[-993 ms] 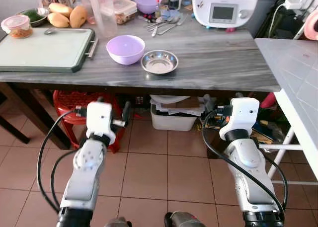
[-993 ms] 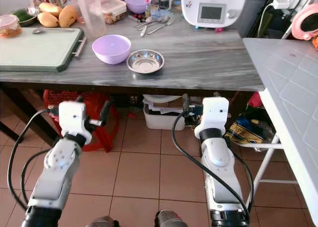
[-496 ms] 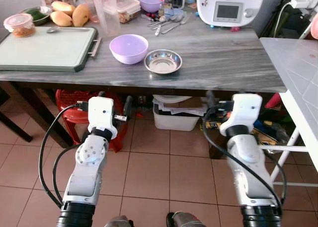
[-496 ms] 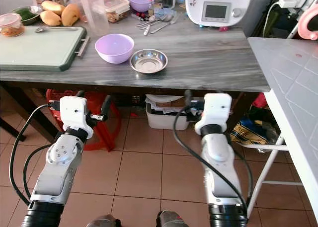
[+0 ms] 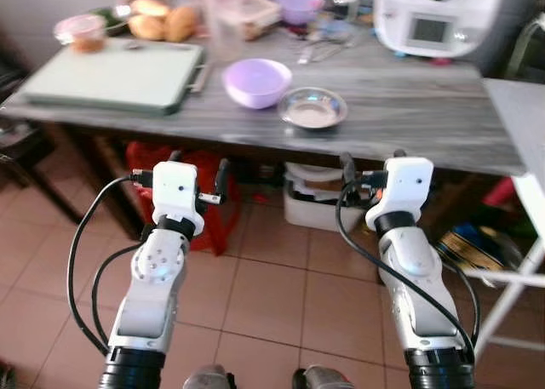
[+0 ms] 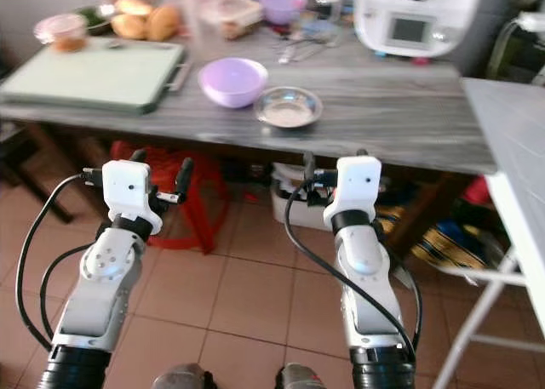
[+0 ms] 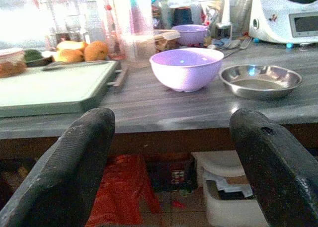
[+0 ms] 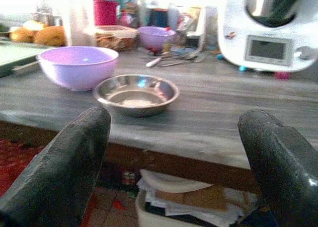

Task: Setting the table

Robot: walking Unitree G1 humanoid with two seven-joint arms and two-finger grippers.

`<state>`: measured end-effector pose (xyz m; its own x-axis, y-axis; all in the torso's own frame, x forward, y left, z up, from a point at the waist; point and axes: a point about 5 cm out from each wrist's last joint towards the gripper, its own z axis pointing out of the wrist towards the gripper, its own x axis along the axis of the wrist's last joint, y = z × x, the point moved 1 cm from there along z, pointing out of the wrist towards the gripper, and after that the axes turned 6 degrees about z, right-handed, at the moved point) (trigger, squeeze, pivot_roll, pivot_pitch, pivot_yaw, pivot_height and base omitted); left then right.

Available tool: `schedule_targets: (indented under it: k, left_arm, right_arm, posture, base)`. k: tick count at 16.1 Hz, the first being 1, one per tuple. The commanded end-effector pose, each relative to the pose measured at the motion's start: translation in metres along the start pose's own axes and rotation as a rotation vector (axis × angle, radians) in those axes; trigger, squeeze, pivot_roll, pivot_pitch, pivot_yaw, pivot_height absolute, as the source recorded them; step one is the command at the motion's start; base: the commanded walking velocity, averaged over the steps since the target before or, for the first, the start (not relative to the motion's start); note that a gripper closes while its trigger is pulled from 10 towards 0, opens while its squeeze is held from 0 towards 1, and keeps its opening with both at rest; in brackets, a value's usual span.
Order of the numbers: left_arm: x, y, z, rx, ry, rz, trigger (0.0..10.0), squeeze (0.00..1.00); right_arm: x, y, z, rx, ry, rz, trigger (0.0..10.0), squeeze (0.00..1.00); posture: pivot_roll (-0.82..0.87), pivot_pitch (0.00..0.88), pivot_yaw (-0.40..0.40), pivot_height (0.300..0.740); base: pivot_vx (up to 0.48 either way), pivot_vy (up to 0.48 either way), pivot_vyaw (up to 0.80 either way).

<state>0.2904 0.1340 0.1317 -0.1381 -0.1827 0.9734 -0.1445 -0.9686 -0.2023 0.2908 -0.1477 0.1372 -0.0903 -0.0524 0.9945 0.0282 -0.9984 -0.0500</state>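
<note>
Both arms reach forward in front of the grey wooden table's [image 5: 409,129] near edge, left gripper [image 5: 197,163] and right gripper [image 5: 370,166] spread, empty. The lilac plastic bowl [image 5: 256,82] sits just left of the shallow steel dish [image 5: 312,108].

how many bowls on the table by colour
purple bowls: 2, the near purple bowl and the far purple bowl
steel bowls: 1, the steel bowl beside the near purple one
total: 3
Both tools, left and right, are held open in front of the table edge, holding nothing.
</note>
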Motion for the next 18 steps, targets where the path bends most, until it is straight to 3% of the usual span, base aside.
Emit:
schedule_targets:
  k: [1,6,14,18]
  left_arm:
    - [-0.001,-0.003,0.003,0.001,-0.003,-0.005,10.0,0.0]
    - [-0.003,-0.002,0.005,0.006,-0.011,-0.011,10.0,0.0]
    - [-0.005,0.0,0.007,-0.001,-0.01,-0.023,10.0,0.0]
    - [-0.009,-0.004,0.008,0.07,-0.045,-0.036,10.0,0.0]
  right_arm:
    - [-0.007,0.008,-0.003,-0.033,-0.027,0.003,10.0,0.0]
    - [-0.008,0.017,-0.003,-0.047,-0.032,-0.018,10.0,0.0]
    - [-0.009,0.016,-0.001,-0.032,-0.03,-0.025,10.0,0.0]
    - [-0.009,0.017,-0.001,-0.036,-0.032,-0.028,10.0,0.0]
  posture:
    - [-0.01,0.0,0.015,0.74]
    - [-0.02,0.0,0.01,0.74]
    - [-0.02,0.0,0.006,0.74]
    - [-0.02,0.0,0.004,0.74]
  base:
    - [0.0,0.0,-0.5]
    - [0.0,0.0,-0.65]
    - [0.0,-0.069,0.0]
    - [0.0,0.0,0.0]
